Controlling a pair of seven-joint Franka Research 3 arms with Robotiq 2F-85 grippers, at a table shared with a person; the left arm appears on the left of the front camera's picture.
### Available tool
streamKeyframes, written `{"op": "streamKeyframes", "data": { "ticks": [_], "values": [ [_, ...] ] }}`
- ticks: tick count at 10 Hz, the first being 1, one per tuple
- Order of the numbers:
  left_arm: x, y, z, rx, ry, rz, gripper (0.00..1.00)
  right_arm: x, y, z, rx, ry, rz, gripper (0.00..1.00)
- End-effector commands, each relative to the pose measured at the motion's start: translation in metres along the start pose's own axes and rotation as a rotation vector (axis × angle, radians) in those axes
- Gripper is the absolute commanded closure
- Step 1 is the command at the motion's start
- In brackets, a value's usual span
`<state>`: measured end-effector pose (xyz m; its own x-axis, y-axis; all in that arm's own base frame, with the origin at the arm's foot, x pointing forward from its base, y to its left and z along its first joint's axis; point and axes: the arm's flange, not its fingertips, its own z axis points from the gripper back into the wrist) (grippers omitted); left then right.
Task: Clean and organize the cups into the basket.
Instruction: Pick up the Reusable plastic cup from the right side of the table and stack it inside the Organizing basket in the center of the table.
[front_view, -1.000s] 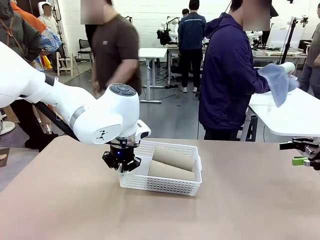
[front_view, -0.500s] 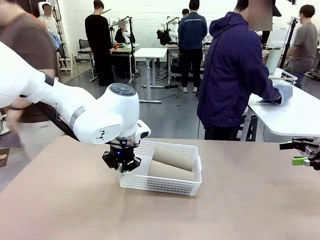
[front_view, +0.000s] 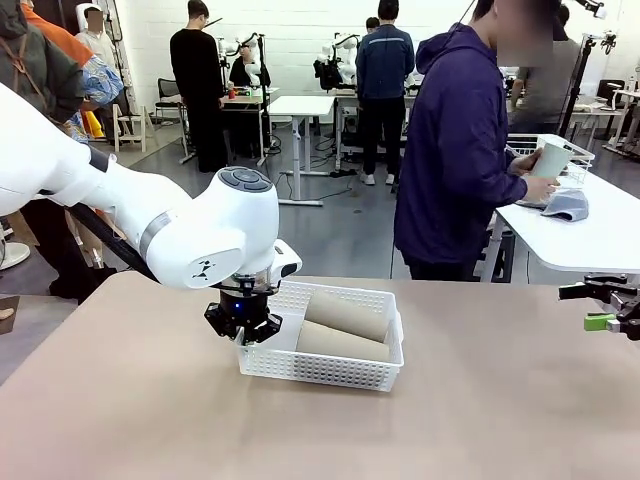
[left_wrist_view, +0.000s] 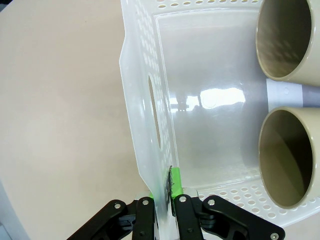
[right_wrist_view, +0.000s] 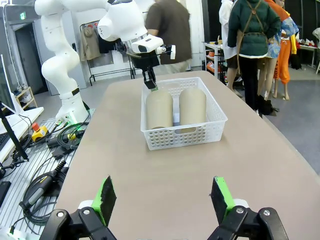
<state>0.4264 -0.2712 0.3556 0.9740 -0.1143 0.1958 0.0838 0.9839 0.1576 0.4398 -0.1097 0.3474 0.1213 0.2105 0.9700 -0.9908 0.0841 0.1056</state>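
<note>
Two tan-brown cups (front_view: 346, 313) (front_view: 338, 343) lie on their sides in the white perforated basket (front_view: 318, 369) in the middle of the table. My left gripper (front_view: 243, 330) is shut on the basket's left wall, near a corner. The left wrist view shows its green pads pinching the rim (left_wrist_view: 166, 190) and both cups' open mouths (left_wrist_view: 287, 37) (left_wrist_view: 290, 155). My right gripper (right_wrist_view: 162, 197) stands open and empty near the table's right edge, well away from the basket (right_wrist_view: 182, 132). At the white side table a person holds a pale cup (front_view: 551, 160) in both hands.
A blue-grey cloth (front_view: 567, 205) lies on the white side table (front_view: 600, 240) beside the person. Bare tan tabletop surrounds the basket on all sides. Cables and an arm base sit beyond the table edge (right_wrist_view: 60, 125). More people stand farther back.
The person has put the cloth down on the side table and now holds the pale cup upright. A passer-by has crossed to the left. Neither arm nor the basket has moved.
</note>
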Motion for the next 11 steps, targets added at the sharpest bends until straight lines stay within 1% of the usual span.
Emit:
{"op": "streamKeyframes", "data": {
  "ticks": [1, 11],
  "values": [
    [-0.0028, -0.0010, -0.0020, 0.009, -0.001, -0.008, 1.00, 0.0028, 0.0027, -0.0010, 0.008, 0.009, 0.007, 0.00],
    [-0.0028, -0.0010, -0.0020, 0.009, -0.001, -0.008, 1.00, 0.0028, 0.0027, -0.0010, 0.008, 0.009, 0.007, 0.00]
  ]
}}
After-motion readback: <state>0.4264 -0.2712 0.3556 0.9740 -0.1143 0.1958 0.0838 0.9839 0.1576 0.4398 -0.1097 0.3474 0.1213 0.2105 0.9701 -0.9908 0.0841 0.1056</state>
